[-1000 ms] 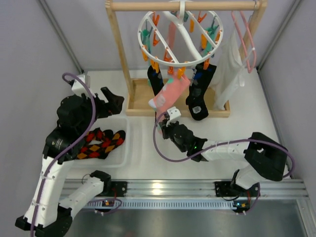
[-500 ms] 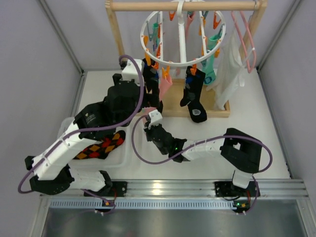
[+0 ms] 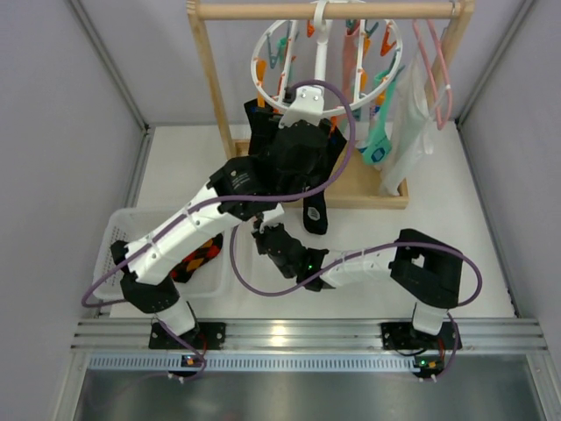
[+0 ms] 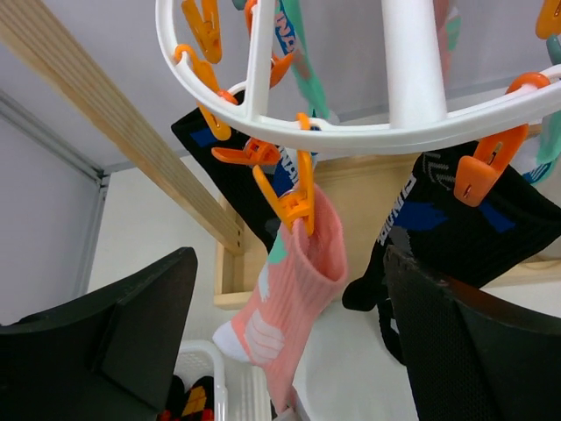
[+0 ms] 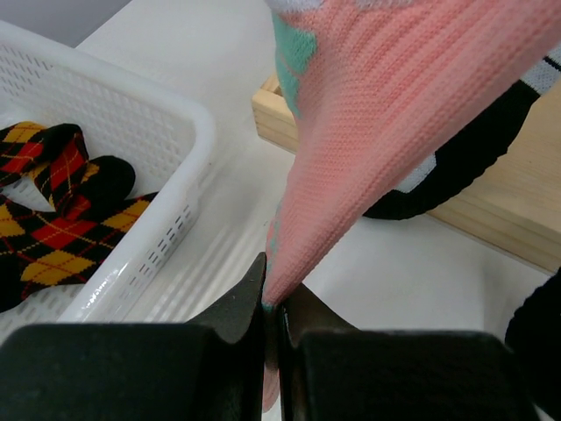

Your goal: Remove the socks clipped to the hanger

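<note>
White tabletop (image 3: pixel 473 219) between grey walls, wooden rack (image 3: pixel 209 79) standing at the far side; the hanger (image 3: pixel 267 88) hangs from the rack's top bar, orange and teal clips dangling round its ring; up goes the left arm, right under that ring, and the left gripper (image 4: pixel 287 289) is spread wide, one dark finger either side of the pink sock (image 4: pixel 307 272) and neither one touching it; an orange clip (image 4: pixel 296 200) on the rim bites the sock's cuff; black socks (image 4: pixel 491 237) hang just behind, one on each side; down low, the right gripper (image 5: pixel 273 307) is pressed together on the pink sock's lowest tip, and the fabric runs up taut from the pinch; beside it sits the white basket (image 5: pixel 131 114) with an argyle sock (image 5: pixel 53 219) in red, yellow and black lying inside; over on the right of the ring a teal sock (image 3: pixel 379 140) hangs by its clip, just beside the white garment (image 3: pixel 408 123)
</note>
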`<state>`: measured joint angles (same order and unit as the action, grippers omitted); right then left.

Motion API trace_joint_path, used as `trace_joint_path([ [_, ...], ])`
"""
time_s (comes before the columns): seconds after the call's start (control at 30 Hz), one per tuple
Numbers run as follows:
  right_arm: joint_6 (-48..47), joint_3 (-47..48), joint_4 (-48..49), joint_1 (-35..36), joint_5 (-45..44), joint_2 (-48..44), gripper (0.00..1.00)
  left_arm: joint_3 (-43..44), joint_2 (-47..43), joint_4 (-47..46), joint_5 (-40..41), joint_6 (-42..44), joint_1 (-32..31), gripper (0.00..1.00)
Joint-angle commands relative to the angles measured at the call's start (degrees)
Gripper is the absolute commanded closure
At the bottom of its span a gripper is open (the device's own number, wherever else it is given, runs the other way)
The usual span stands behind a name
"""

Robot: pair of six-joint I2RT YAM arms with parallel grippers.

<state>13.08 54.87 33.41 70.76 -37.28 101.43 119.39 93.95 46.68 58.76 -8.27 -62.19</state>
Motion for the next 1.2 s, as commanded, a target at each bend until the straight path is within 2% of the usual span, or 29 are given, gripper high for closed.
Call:
trace_joint_path([
  [0.0, -0.2, 2.0, -0.2, 2.5, 0.2, 0.2, 1.0, 4.8, 1.7, -0.4, 3.1, 3.6, 0.3, 0.11],
  [0.07, -0.7, 2.0, -0.2, 2.9, 0.5, 0.1, 1.0, 5.3, 2.5, -0.6, 2.7, 3.4, 0.6, 0.13],
  [0.23, -1.6, 2.0, -0.5, 3.9, 0.5, -0.5, 1.0, 6.7, 5.7, -0.6, 5.7, 3.8, 1.1, 0.3],
  [0.53, -2.2, 0.1, -0.7, 4.6, 1.2, -2.5, 1.0, 6.5, 8.0, -1.0, 2.3, 1.3, 4.8, 0.34],
  [0.67, -2.3, -0.2, -0.4, 4.8, 1.4, -2.5, 1.0, 7.1, 9.3, -1.2, 0.7, 1.0, 7.0, 0.41],
  [0.87, -1.6, -0.5, -0.4, 4.9, 1.5, -1.2, 1.0, 8.0, 10.9, -2.5, 0.0, 2.4, 8.1, 0.45],
  [1.1, -1.1, -0.8, -0.6, 5.3, 1.6, -0.3, 1.0, 8.1, 11.7, -4.3, -0.6, 4.0, 8.8, 0.68],
  [1.17, -1.0, -1.1, -0.6, 5.3, 1.6, 0.0, 1.0, 8.0, 11.9, -4.5, -0.9, 4.0, 9.3, 0.72],
])
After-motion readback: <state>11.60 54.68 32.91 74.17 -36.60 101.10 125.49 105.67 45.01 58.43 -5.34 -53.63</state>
